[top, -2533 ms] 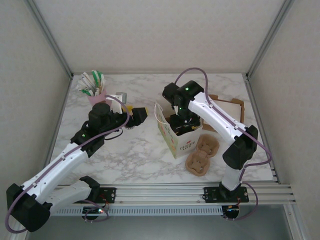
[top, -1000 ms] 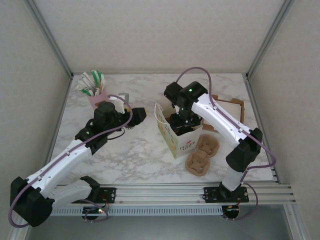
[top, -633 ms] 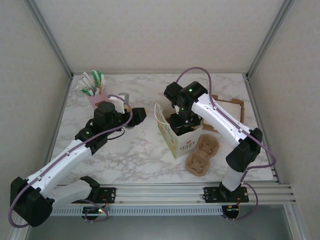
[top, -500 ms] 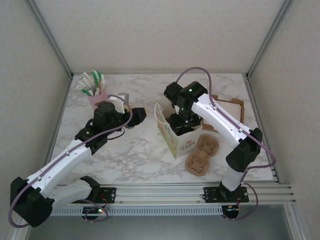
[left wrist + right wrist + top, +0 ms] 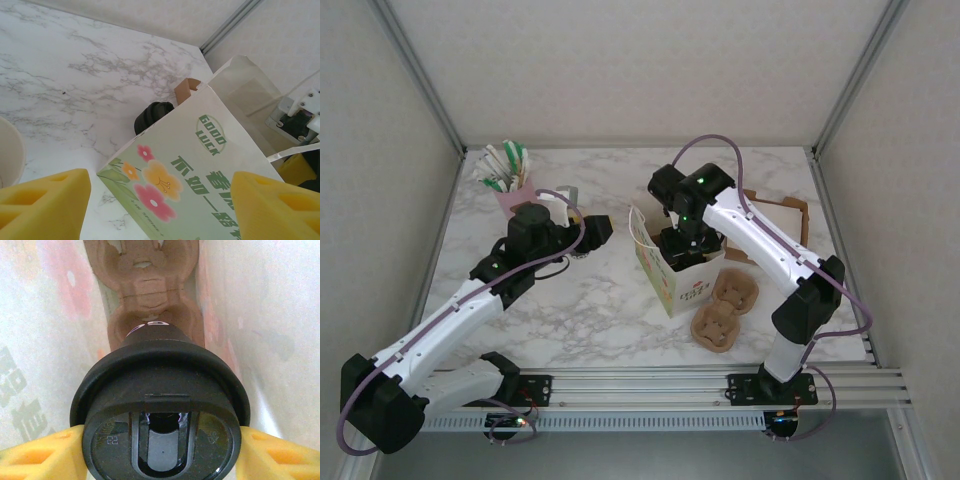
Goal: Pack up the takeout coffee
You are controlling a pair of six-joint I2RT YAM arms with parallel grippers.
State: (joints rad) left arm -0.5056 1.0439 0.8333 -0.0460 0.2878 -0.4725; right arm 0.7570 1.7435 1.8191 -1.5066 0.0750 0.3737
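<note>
Both right fingers point(image 5: 35, 452) pinch the small black-lidded paper coffee cup point(image 5: 160, 390) inside the flowered paper bag point(image 5: 200, 175); lower it straight into the brown pulp tray point(image 5: 150, 305). Left fingers point(image 5: 45, 200) stand spread, empty.

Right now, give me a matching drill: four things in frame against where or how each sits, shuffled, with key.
Things
1. takeout coffee
2. paper bag
3. pink holder
4. left gripper

States
a. far-left corner of the table
b. open, holding nothing
c. upright, top open
d. inside the bag, gripped by the right gripper

Pairs: 1-d, 2-c, 3-a, 4-b
</note>
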